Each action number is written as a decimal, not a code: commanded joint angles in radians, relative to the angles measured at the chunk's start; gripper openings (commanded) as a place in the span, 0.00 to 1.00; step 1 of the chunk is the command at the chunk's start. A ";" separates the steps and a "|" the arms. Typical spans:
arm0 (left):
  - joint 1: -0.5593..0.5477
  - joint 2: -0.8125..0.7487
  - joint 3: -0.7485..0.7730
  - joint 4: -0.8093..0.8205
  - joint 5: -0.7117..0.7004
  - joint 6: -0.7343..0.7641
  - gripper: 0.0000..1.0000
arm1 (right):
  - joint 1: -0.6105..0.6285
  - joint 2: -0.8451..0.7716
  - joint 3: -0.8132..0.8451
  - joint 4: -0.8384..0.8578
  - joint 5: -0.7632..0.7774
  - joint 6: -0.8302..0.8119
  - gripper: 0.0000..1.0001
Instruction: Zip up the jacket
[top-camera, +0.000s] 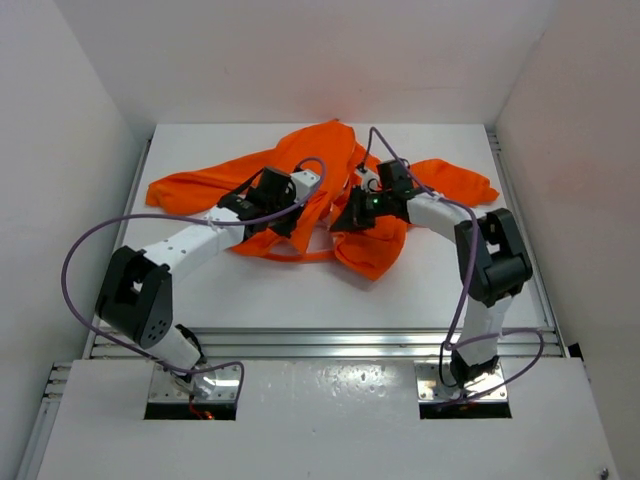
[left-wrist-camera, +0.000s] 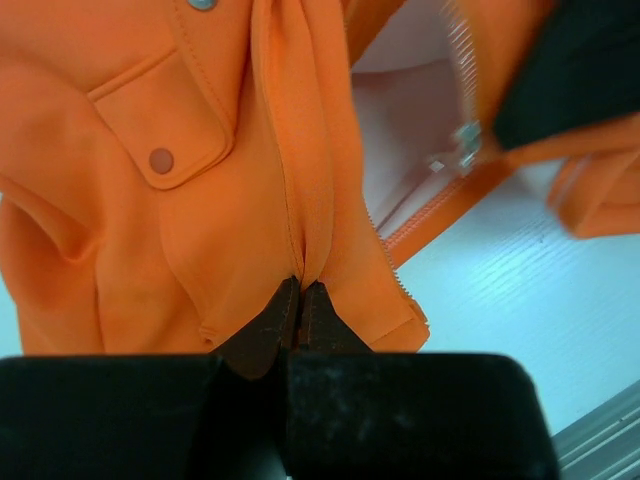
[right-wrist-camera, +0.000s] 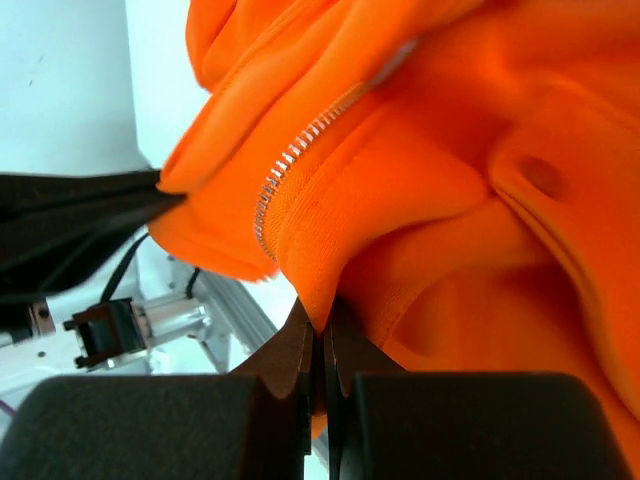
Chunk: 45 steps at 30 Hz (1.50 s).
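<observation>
The jacket (top-camera: 335, 185) lies crumpled on the worktop (top-camera: 300, 295). The left jaws are clamped on a fold of it, with a flap pocket (left-wrist-camera: 165, 130) up-left of them and what is perhaps the zipper pull (left-wrist-camera: 466, 140) up-right. The right jaws pinch another fold just below the zipper teeth (right-wrist-camera: 300, 155).

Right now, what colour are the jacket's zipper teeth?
Pale silvery white zipper teeth against the orange jacket; clearest in the right wrist view.

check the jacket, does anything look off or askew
The jacket lies bunched and twisted, not flat, its front unzipped and gaping. The left end effector and right end effector each pinch a fabric fold, not the zipper slider.
</observation>
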 joint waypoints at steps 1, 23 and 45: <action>0.009 -0.023 -0.009 0.068 0.062 -0.036 0.00 | 0.061 0.063 0.046 0.080 -0.021 0.103 0.00; 0.069 0.116 0.000 0.030 0.278 -0.103 0.64 | -0.076 -0.039 -0.094 -0.035 0.008 -0.038 0.00; -0.100 0.127 0.095 -0.103 -0.095 -0.264 0.98 | -0.100 -0.068 -0.126 -0.041 -0.005 -0.056 0.00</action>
